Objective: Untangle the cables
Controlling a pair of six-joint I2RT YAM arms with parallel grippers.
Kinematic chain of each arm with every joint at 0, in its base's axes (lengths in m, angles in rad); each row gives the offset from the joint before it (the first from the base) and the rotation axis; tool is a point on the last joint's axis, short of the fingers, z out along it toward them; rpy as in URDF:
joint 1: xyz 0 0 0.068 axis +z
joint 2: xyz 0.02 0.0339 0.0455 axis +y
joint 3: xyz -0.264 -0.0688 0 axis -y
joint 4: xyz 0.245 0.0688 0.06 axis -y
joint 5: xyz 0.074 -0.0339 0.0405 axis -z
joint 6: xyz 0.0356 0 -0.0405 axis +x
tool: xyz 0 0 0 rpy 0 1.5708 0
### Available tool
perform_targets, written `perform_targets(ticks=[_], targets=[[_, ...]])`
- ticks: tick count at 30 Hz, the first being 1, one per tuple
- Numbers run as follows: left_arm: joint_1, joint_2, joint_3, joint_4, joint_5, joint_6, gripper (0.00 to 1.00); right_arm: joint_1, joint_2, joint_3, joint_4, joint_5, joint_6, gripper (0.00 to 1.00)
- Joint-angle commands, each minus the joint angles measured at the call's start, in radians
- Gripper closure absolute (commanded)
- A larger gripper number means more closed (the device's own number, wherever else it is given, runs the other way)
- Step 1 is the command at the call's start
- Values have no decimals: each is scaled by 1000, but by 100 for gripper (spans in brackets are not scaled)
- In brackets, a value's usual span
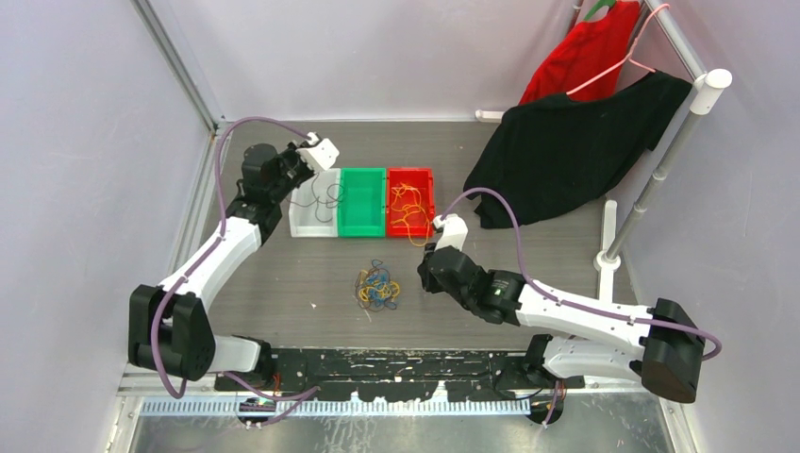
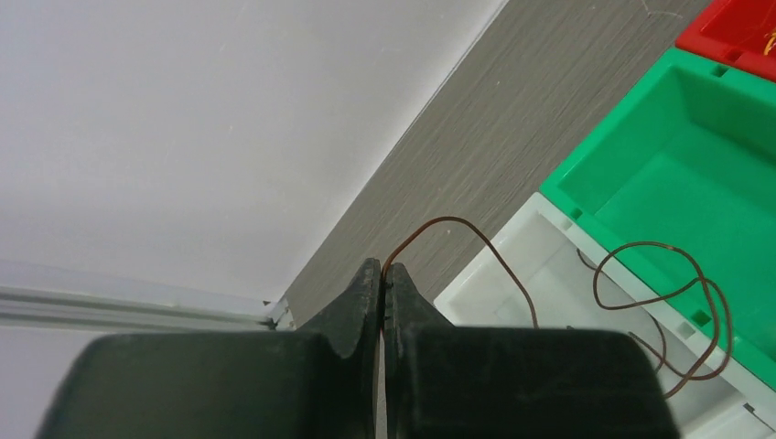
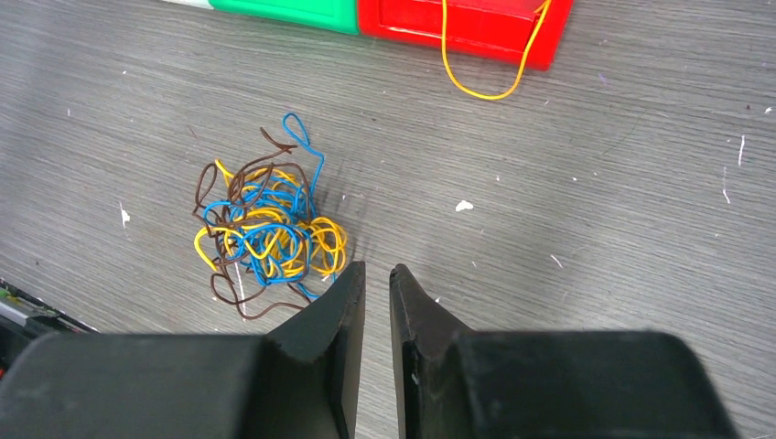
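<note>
Grey table [image 1: 283, 283] lies bare around the cable pile [image 3: 265, 229]. Only my left wrist view shows the left gripper [image 2: 382, 274] pinching a brown cable [image 2: 458, 219] by the white bin [image 2: 485, 274]. My right gripper [image 3: 377, 274] has a narrow gap, holds nothing, and sits beside the pile.

Matt, wood-grained grey on the table [image 3: 641, 183], smooth glossy plastic on the red bin [image 3: 412, 27], green bin [image 2: 695, 165] and white bin [image 2: 549, 265] — smooth-sheathed cables [image 3: 265, 233], matt black plastic on the right gripper [image 3: 377, 274] — soft cloth on the black garment [image 1: 566, 160].
</note>
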Motion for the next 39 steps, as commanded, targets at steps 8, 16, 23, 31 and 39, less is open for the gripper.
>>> perform_targets(ticks=[8, 16, 23, 31, 39], targets=[[-5, 10, 58, 20, -199, -25, 100, -4, -40, -11, 1, 29, 25, 78], [-20, 5, 54, -93, -132, -40, 100, -4, -45, -6, -3, 36, 23, 78], [-101, 98, 112, -124, -163, -82, 100, -5, -73, -11, -19, 52, 30, 78], [-127, 265, 251, -221, -252, -198, 100, -5, -150, -56, -29, 78, 64, 78], [-106, 295, 318, -299, -246, -371, 100, -5, -130, -45, -36, 81, 62, 78]])
